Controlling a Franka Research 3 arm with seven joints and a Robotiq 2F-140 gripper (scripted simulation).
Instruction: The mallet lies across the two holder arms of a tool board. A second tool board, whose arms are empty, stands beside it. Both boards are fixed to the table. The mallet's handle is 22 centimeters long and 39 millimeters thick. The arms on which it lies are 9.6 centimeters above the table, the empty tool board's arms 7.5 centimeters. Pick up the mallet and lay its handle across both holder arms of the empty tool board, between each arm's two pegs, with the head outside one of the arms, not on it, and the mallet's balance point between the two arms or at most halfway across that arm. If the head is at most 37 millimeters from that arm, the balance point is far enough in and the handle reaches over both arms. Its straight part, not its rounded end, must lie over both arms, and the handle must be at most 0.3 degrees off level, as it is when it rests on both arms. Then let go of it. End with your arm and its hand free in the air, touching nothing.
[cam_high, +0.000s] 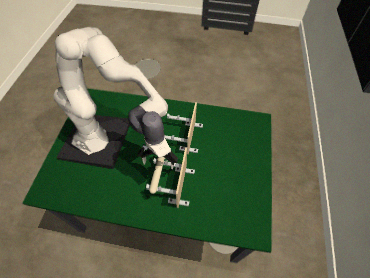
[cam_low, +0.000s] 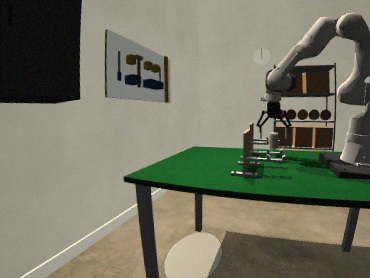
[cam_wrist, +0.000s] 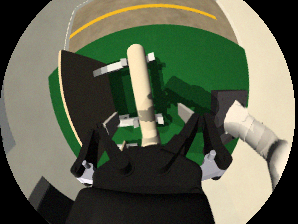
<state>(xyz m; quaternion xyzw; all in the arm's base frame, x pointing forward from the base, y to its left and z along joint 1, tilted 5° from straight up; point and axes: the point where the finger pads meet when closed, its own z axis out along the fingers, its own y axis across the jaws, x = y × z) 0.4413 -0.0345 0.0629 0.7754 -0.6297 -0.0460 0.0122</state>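
Note:
The mallet's tan handle lies across the two arms of the nearer tool board, with its free end toward the table's front. In the wrist view the handle runs straight away from me, and its head end is hidden under the gripper body. My gripper is open and empty. It hangs just above the handle's head end, with the fingers spread to either side and not touching it. It also shows in the exterior view, above the mallet. The empty arms stick out from the farther board.
Both boards form one thin upright wooden wall right of the mallet, with metal feet behind it. My dark base plate lies on the table's left. A shelf and a drawer cabinet stand off the table.

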